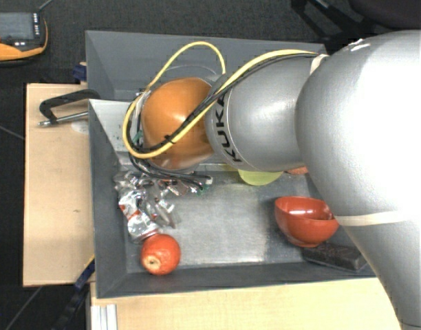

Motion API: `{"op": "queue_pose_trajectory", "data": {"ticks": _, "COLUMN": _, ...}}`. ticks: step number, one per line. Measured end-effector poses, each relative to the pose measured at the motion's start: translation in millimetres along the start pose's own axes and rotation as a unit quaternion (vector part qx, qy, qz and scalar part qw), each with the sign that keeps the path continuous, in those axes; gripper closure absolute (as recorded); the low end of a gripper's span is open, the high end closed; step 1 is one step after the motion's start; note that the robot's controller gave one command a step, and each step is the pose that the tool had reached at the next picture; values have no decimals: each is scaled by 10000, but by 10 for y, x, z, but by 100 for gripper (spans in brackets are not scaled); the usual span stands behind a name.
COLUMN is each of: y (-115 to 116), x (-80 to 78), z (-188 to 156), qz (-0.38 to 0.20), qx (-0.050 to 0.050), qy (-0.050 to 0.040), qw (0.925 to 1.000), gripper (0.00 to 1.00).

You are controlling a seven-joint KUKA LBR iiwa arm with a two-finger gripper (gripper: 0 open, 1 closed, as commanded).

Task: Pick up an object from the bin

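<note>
One grey arm (pixel 265 122) reaches across the bin (pixel 217 243) from the right, its orange wrist cover (pixel 173 119) low over the left side. Just in front of the cover lies crumpled silver foil (pixel 136 208), its long axis running back to front along the left wall, with a red fruit (pixel 159 254) at its near end. Whether the jaws are open cannot be told.

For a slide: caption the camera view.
Gripper at the grey metal bin's left end, beside a round orange-red fruit; a red bowl lies right.
</note>
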State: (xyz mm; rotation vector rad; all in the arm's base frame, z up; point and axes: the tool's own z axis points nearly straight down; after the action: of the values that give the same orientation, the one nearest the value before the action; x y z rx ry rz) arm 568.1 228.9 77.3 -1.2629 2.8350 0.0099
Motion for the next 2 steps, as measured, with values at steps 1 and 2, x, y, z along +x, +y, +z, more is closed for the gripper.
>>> {"op": "queue_pose_trajectory", "data": {"ticks": 1, "y": 399, "x": 324, "z": 29, "qz": -984, "qx": 31, "qy": -18, "qw": 9951, "gripper": 0}}
{"op": "queue_pose_trajectory", "data": {"ticks": 2, "y": 362, "x": 276, "z": 39, "qz": -2188, "qx": 68, "qy": -35, "qw": 9757, "gripper": 0}}
